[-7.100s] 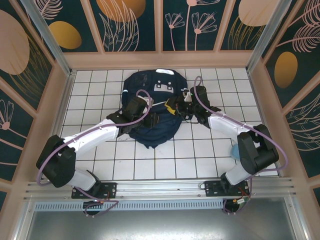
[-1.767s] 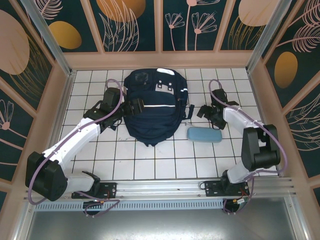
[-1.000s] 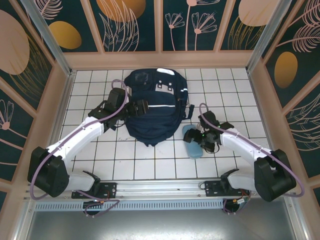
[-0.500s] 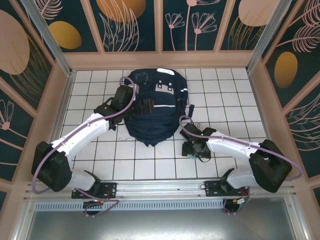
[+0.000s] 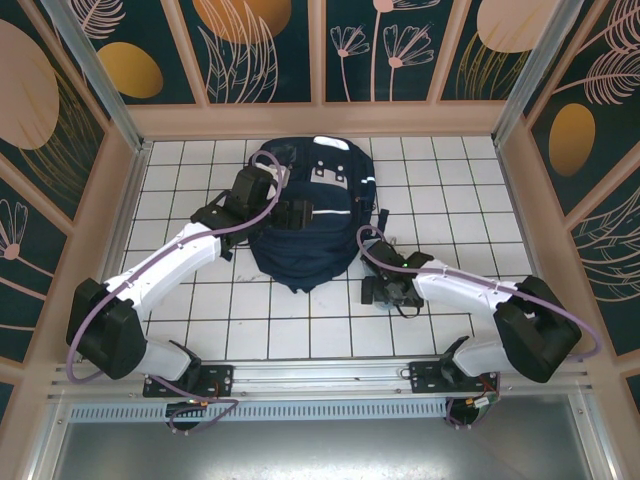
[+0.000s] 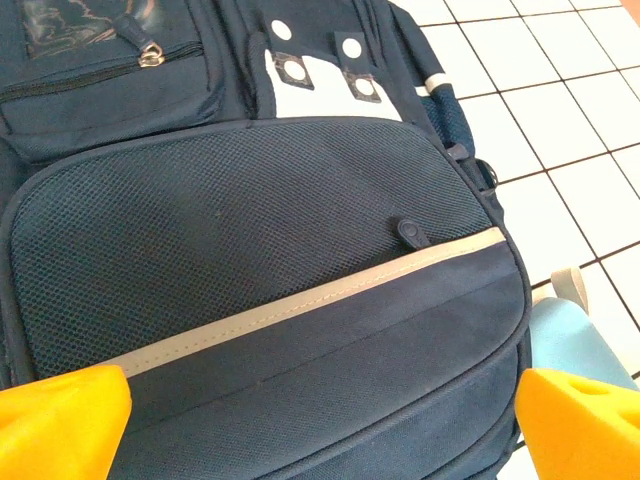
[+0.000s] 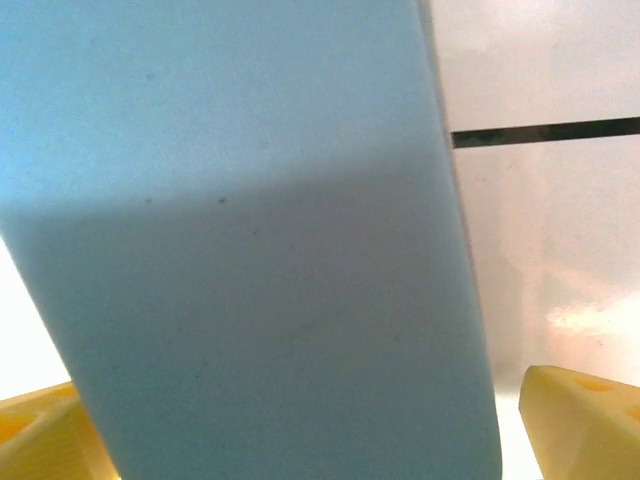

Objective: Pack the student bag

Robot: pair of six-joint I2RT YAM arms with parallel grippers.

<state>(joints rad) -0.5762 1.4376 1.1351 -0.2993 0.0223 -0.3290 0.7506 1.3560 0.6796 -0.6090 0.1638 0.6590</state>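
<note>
Since the earlier frames, our right gripper (image 5: 378, 291) has come down over the pale blue case (image 7: 250, 250), fingers spread wide astride it. Our left gripper (image 5: 303, 213) has moved farther over the student bag (image 5: 305, 255), wide open and empty. The bag lies mid-table (image 5: 250, 335), with the case just beside its near right corner. The print (image 6: 70, 15) near its top is too faint to read.

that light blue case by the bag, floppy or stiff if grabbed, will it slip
The light blue case is probably stiff: its edge runs straight and its face lies flat, without creases. Its smooth, plain surface might slip in a grip. Flat-faced, it seems unlikely to roll.
</note>
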